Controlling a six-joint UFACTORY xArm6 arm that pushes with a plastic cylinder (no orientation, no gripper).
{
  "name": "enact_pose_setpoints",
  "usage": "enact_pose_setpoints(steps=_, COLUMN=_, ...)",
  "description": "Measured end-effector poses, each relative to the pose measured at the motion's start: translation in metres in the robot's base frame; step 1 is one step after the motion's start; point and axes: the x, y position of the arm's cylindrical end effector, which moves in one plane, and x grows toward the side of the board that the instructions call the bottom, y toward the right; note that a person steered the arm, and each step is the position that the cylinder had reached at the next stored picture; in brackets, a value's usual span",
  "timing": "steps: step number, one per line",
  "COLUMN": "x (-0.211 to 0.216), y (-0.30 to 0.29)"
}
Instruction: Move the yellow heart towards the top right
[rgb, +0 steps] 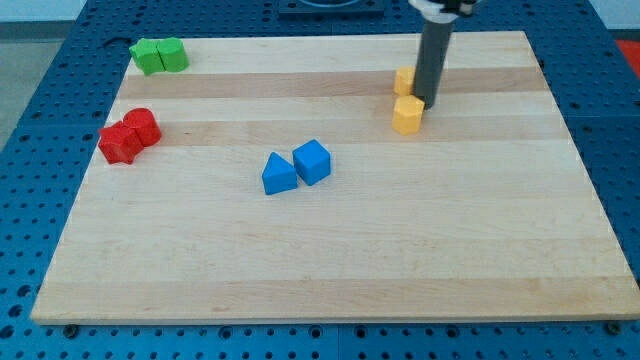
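Two yellow blocks sit at the view's upper right of the wooden board (330, 260). One yellow block (407, 114) lies in front, its shape hard to make out. The other yellow block (403, 81) is just above it and partly hidden by my rod. My tip (424, 102) rests on the board right of both, touching or nearly touching the upper right of the front yellow block. I cannot tell which one is the heart.
Two green blocks (159, 55) sit at the top left corner. Two red blocks (130, 135) lie at the left edge. A blue triangle (279, 174) and a blue cube-like block (312, 161) sit near the middle.
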Motion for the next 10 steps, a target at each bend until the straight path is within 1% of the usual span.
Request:
enact_pose_setpoints(steps=1, x=0.000, y=-0.032)
enact_pose_setpoints(steps=2, x=-0.013, y=-0.033)
enact_pose_setpoints(steps=4, x=-0.059, y=0.042)
enact_pose_setpoints(steps=5, x=-0.083, y=0.066)
enact_pose_setpoints(steps=6, x=-0.079, y=0.067)
enact_pose_setpoints(steps=7, x=-0.048, y=0.036)
enact_pose_setpoints(steps=8, x=-0.041, y=-0.006)
enact_pose_setpoints(steps=9, x=-0.057, y=-0.024)
enact_pose_setpoints(steps=10, x=-0.073, y=-0.023)
